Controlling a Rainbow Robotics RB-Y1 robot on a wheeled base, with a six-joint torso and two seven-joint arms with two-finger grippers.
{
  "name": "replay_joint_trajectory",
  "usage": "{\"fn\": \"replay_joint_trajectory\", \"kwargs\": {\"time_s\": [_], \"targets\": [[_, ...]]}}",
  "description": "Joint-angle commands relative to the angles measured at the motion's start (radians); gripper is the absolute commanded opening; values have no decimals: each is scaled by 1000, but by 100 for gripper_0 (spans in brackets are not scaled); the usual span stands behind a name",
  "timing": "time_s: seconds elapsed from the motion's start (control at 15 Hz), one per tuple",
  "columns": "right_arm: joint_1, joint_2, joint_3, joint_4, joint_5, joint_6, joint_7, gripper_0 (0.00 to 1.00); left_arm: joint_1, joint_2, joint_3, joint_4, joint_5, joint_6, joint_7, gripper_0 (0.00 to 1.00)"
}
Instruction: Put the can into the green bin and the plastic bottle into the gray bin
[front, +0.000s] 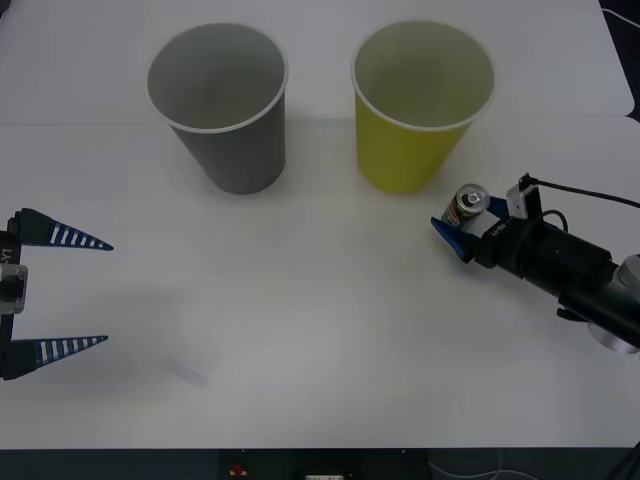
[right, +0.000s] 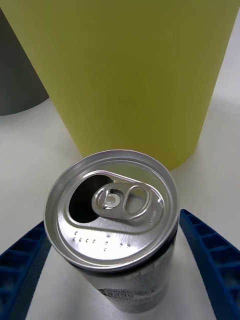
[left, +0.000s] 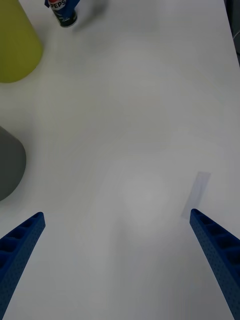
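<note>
The can (front: 469, 203) is tilted between my right gripper's fingers, just right of the green bin's (front: 420, 100) base. Its silver top (right: 111, 207) has an opened tab hole. My right gripper (front: 472, 222) is open, with one blue finger on each side of the can, close to its wall. The left wrist view shows the can (left: 65, 11) far off beside the green bin (left: 15, 45). The gray bin (front: 222, 100) stands left of the green one. My left gripper (front: 75, 292) hangs open over the table's left side, holding nothing. The plastic bottle is out of view.
A small clear strip (front: 186, 372) lies flat on the table (front: 330, 330) near the front left, also seen between the left fingers as a pale strip (left: 196, 195). A black cable (front: 590, 192) runs from the right wrist.
</note>
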Motion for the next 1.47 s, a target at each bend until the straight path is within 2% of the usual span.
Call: {"fn": "replay_joint_trajectory", "kwargs": {"time_s": [0.07,0.6,0.93,1.2,1.47], "targets": [[0,0,1,0,0,-9,0,0,0,0,0,0,0,0,0,100],[0,-8,-4,-2,0,-53,3,0,0,0,0,0,0,0,0,100],[2,-68,-1,-3,0,-190,-32,0,0,0,0,0,0,0,0,100],[12,-149,1,-80,49,-338,-215,0,0,0,0,0,0,0,0,100],[92,-252,1,-330,112,-329,-443,0,0,0,0,0,0,0,0,100]]}}
